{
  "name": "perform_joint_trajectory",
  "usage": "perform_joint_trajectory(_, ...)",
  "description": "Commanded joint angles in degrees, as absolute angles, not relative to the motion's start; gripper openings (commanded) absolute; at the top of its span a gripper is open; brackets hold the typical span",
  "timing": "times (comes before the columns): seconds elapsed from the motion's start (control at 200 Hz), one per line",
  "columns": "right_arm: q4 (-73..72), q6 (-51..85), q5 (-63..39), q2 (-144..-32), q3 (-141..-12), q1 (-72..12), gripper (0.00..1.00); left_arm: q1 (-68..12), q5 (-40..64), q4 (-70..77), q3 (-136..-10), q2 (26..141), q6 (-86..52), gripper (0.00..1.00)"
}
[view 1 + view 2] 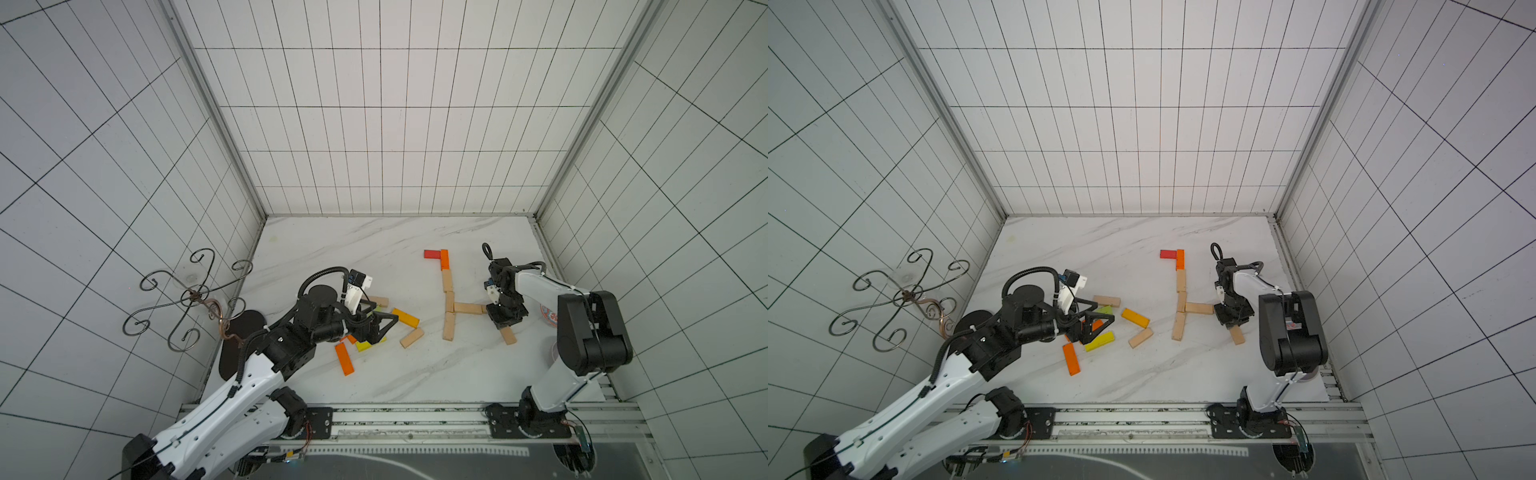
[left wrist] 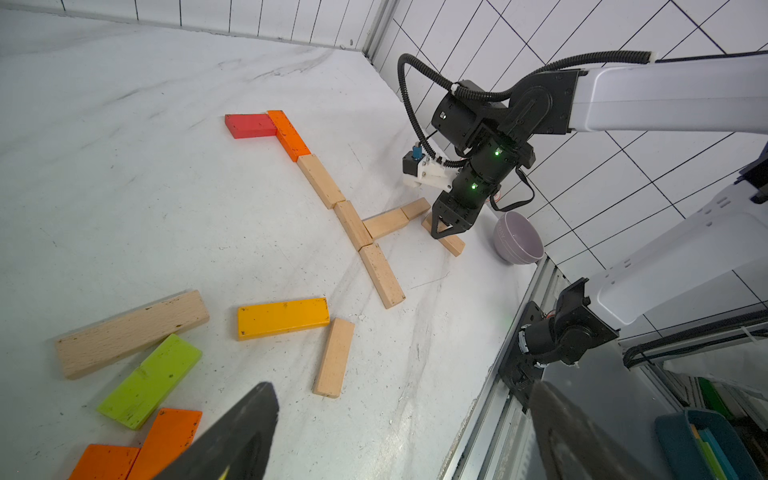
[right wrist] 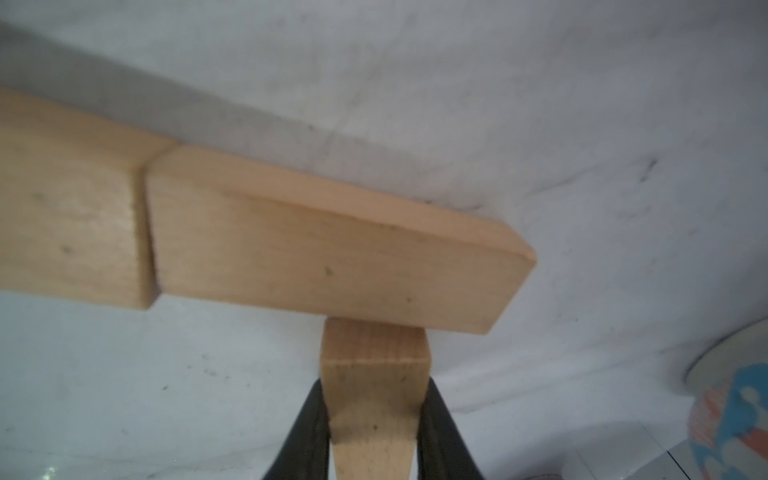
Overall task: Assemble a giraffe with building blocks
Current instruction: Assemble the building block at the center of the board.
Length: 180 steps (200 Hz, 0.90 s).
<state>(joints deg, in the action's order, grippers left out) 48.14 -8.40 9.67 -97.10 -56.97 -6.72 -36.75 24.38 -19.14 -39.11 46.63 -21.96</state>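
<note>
In both top views the flat giraffe lies at the table's right-centre: a red block (image 1: 432,253) and an orange block (image 1: 444,259) at its far end, wooden blocks (image 1: 447,281) down the neck, and a wooden body block (image 1: 468,308). My right gripper (image 1: 500,326) is shut on a wooden block (image 1: 508,336) (image 3: 374,399), whose end touches the body block (image 3: 332,257). My left gripper (image 1: 384,328) (image 2: 399,415) stands open over the loose pile. The pile holds a yellow block (image 2: 282,318), a green block (image 2: 151,380), orange blocks (image 2: 166,440) and wooden blocks (image 2: 334,357).
A lilac bowl (image 2: 517,239) sits by the right wall, close to my right gripper. A patterned cup (image 1: 548,318) stands behind the right arm. A black wire scroll stand (image 1: 187,299) occupies the left edge. The metal rail (image 1: 415,415) runs along the front.
</note>
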Motion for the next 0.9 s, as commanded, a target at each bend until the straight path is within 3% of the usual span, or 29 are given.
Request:
perform_joint_trajectory(0.0, 47.02, -7.82, 10.46, -98.17, -62.47, -6.1, 0.15, -36.65, 24.19, -18.81, -40.25, 46.2, -20.88, 0.95)
perform_joint_trajectory(0.36, 46.32, -7.21, 10.71, -98.37, -62.68, -6.15, 0.18, -36.72, 24.17, -18.81, -40.08, 46.16, -20.92, 0.95)
perform_joint_trajectory(0.895, 46.5, -7.56, 10.55, -97.75, -62.57, -6.16, 0.31, -36.67, 24.27, -18.81, -40.17, 46.22, -20.88, 0.95)
